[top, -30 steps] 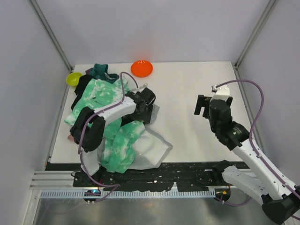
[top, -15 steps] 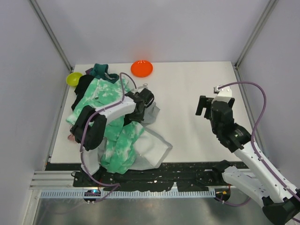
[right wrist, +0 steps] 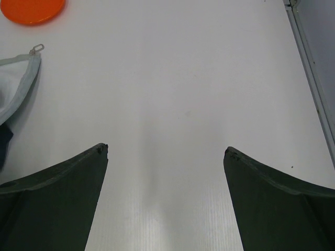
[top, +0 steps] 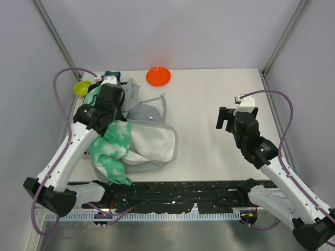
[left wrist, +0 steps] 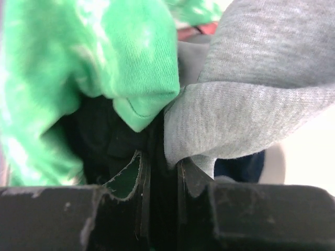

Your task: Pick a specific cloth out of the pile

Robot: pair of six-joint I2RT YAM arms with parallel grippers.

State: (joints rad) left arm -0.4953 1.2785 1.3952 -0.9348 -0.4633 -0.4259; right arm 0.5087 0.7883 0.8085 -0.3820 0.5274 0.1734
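The pile (top: 131,141) lies at the left: green-and-white tie-dye (top: 111,149), a light grey garment (top: 152,140) and teal fabric (top: 111,77). My left gripper (top: 119,102) is raised over the pile's back left, with tie-dye and grey fabric hanging from it. In the left wrist view its jaws (left wrist: 159,157) are shut, with dark fabric and the grey garment's edge (left wrist: 246,120) at the tips; I cannot tell which layers are pinched. A patch of the navy cloth (left wrist: 242,167) shows under the grey, and again at the right wrist view's left edge (right wrist: 4,146). My right gripper (top: 227,121) (right wrist: 166,149) hovers open over bare table.
An orange dish (top: 158,76) (right wrist: 32,9) sits at the back centre. A yellow bowl (top: 82,87) stands at the back left corner beside the teal fabric. Grey walls with metal posts enclose the white table (top: 209,104).
The left gripper shut on the pile, then swung up and back to the left, dragging the tie-dye and grey garments with it. The right arm barely moved.
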